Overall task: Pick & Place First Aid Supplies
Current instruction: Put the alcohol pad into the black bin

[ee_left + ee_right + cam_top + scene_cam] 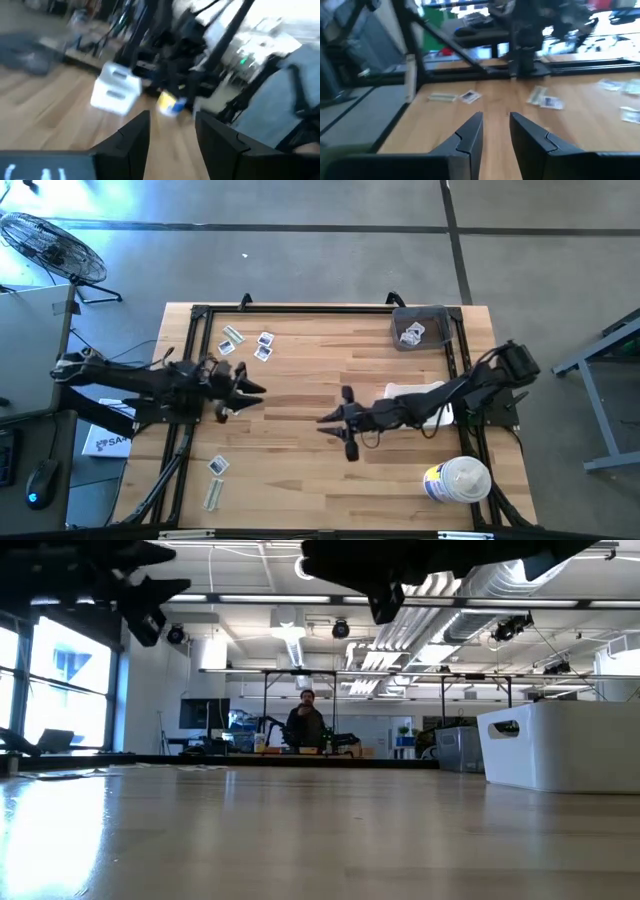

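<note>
The first aid supplies lie flat on the wooden table as small packets. Some are at the far left (232, 340) (264, 345), and two are near the front left (218, 465) (213, 493). More packets sit in a grey tray (420, 327) at the far right. In the right wrist view the packets (470, 96) (545, 101) show ahead of the fingers. My left gripper (258, 390) (172, 120) hovers open over the table's left part, with nothing between its fingers. My right gripper (325, 420) (496, 117) hovers open over the middle, pointing toward the left edge, also with nothing between its fingers.
A white bin (420, 402) (560, 745) stands under the right arm at the table's right. A large white round tub (458, 480) stands at the near right. Black frame rails (190, 380) run along the table's edges. A person (305, 725) is far off in the room.
</note>
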### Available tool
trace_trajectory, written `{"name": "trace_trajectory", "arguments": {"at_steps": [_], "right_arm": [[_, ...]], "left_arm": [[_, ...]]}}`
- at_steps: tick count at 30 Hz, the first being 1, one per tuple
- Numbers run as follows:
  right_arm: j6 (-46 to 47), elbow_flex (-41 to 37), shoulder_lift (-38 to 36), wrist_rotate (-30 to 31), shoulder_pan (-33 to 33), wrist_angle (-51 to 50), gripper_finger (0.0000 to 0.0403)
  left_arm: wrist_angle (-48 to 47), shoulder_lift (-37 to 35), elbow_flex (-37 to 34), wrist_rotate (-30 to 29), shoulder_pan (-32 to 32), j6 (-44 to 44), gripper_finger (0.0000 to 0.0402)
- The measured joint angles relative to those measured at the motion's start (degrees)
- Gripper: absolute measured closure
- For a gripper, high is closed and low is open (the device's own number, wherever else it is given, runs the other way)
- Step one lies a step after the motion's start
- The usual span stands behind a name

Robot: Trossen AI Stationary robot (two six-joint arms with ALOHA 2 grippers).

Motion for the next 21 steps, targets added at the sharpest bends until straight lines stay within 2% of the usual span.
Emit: {"name": "trace_trajectory", "arguments": {"at_steps": [2,5,8,12,16,21], "right_arm": [[0.0,0.8,0.9,-1.8,0.6,-0.2,0.0311],[-0.4,1.4,1.2,-3.6,1.9,-0.1,0.0312],[-1.4,1.4,1.2,-3.9,3.7,-0.3,0.0315],[-1.9,1.4,1.2,-2.6,5.6,-0.6,0.0318],[-2.3,1.4,1.2,-0.5,6.6,-0.7,0.0318],[-3.0,1.4,1.2,-0.5,6.6,-0.6,0.0318]], "left_arm": [[-11.8,2.8,5.3,-3.2,0.1,-0.2,0.0246],[-32.6,6.7,13.9,-13.2,0.1,-2.5,0.0246],[-50.4,9.8,20.5,-21.8,0.1,-8.8,0.0246],[-65.7,13.0,24.2,-23.7,0.1,-20.4,0.0246],[-73.3,15.0,22.8,-23.7,0.1,-30.8,0.0246],[-73.3,17.1,19.1,-24.0,0.1,-36.5,0.0246]]}}
